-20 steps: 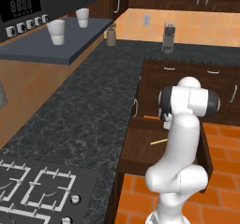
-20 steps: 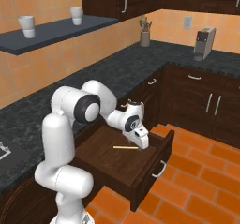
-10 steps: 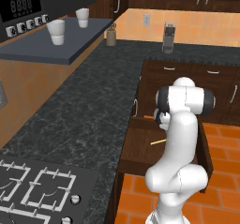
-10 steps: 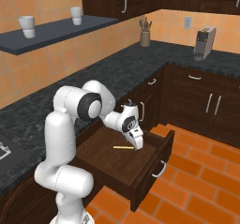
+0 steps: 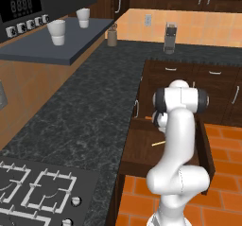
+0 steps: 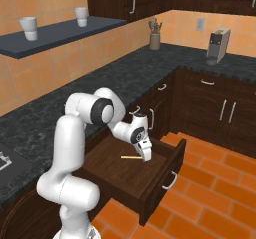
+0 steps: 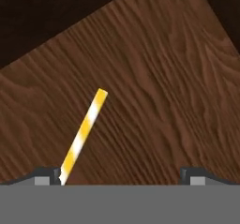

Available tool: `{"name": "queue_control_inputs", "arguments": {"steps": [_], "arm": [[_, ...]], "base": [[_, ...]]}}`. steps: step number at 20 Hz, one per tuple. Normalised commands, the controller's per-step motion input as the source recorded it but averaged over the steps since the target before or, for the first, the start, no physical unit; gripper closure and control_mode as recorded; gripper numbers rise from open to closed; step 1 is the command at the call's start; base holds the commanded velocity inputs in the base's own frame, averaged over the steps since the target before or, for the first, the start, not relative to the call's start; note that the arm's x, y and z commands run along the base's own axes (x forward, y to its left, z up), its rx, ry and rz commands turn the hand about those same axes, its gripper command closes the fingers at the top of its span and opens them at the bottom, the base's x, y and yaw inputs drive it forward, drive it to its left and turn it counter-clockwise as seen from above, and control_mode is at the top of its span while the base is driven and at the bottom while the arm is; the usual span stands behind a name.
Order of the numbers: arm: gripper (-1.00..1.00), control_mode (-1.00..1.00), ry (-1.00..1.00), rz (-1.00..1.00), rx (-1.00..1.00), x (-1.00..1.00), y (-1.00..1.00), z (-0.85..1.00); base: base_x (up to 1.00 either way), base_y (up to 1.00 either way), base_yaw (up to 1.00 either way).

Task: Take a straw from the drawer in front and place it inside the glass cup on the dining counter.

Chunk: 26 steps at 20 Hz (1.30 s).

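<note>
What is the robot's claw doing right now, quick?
Gripper: open and holding nothing, hanging just above the straw in the open drawer.

straw point(image 7: 83, 135): lower end cut off at bottom of hand view by one finger tip | straw point(image 5: 158, 143): mostly hidden behind arm in left base view | drawer point(image 5: 142, 147): right part hidden by arm | drawer handle point(image 6: 170, 181): small, detail unclear

There is one straw point(image 6: 131, 157) lying in one open drawer point(image 6: 159, 183). Two white cups point(image 5: 57, 31) sit on one shelf point(image 5: 71, 50). One jar of tools point(image 6: 155, 39) and one grey machine point(image 6: 218, 46) stand on the black counter point(image 5: 90, 107).
</note>
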Motion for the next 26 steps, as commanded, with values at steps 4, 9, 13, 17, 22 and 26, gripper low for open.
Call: {"name": "queue_control_inputs", "arguments": {"steps": [4, 9, 13, 17, 22, 26], "arm": [[-1.00, -1.00, 0.00, 0.00, 0.00, 0.24, 0.00, -0.29], [-1.00, -1.00, -0.02, 0.00, 0.00, 0.11, 0.00, -0.23], [-1.00, -1.00, -0.04, 0.00, 0.00, 0.00, 0.00, -0.27], [-1.00, -1.00, -0.05, 0.00, 0.00, 0.07, 0.00, -0.29], [-1.00, -1.00, -0.07, 0.00, 0.00, 0.17, 0.00, -0.19], [-1.00, -1.00, -0.05, 0.00, 0.00, 0.07, 0.00, -0.20]], "base": [[0.00, 0.00, 0.00], [0.00, 0.00, 0.00], [0.00, 0.00, 0.00], [0.00, 0.00, 0.00], [0.00, 0.00, 0.00], [0.00, 0.00, 0.00]]}}
